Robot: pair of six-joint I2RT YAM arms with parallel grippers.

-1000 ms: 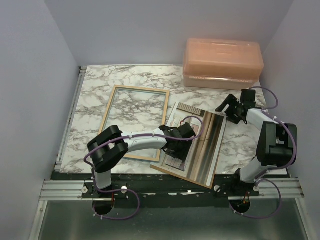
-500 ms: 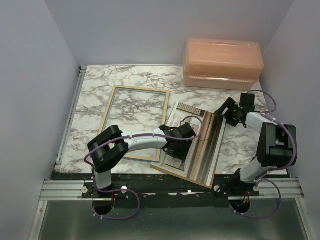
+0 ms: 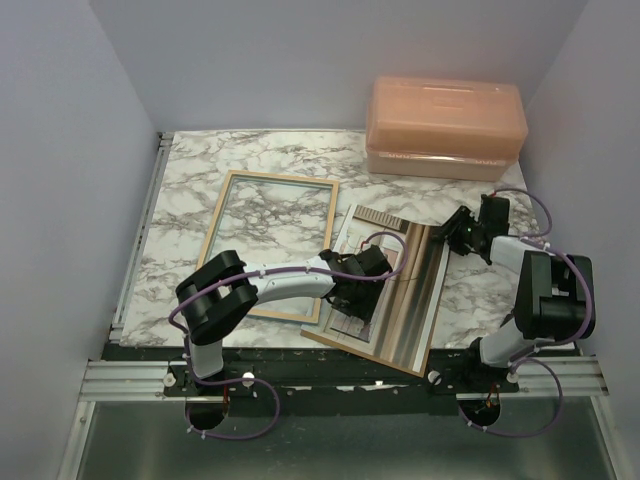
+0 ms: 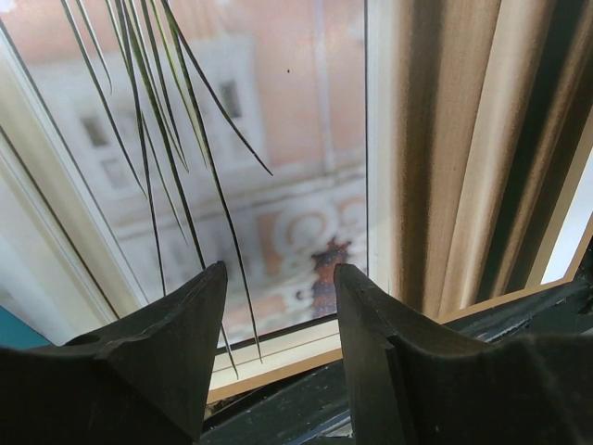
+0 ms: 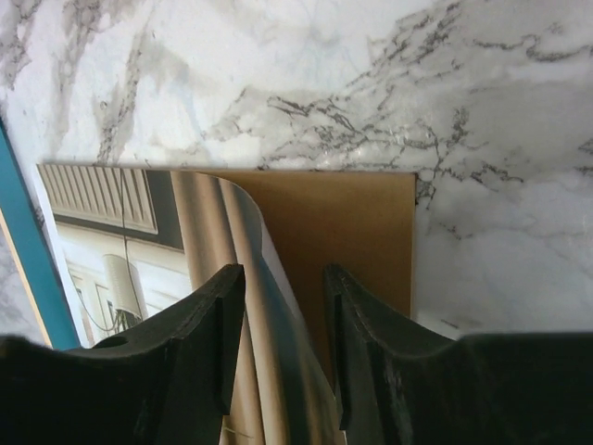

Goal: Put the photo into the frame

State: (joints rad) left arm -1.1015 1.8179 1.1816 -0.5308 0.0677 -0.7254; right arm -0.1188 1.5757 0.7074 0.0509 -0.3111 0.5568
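the large thin print of a spiky plant by a brown-curtained window lies face up at the near right of the white, grey-veined marble tabletop. it rests on a plain brown hardboard sheet and is not yet in the thin rectangular frame. the frame lies just to its left, pale wood side up and glassless, with marble showing through.

the left gripper hovers low over the middle of the print, claw released, nothing between the fingers. it is probably placed there to pin the sheet flat so it cannot slide.

the right gripper sits at the print's far right corner, where the paper curls up off the hardboard. its jaws stand either side of that raised edge, apart and not pinching. this looks like a setup for peeling the print free.

the marble looks smooth and glossy, so thin paper is hard to lift from it. plain pale lilac walls enclose the table, and a peach plastic lidded box stands at the far right.
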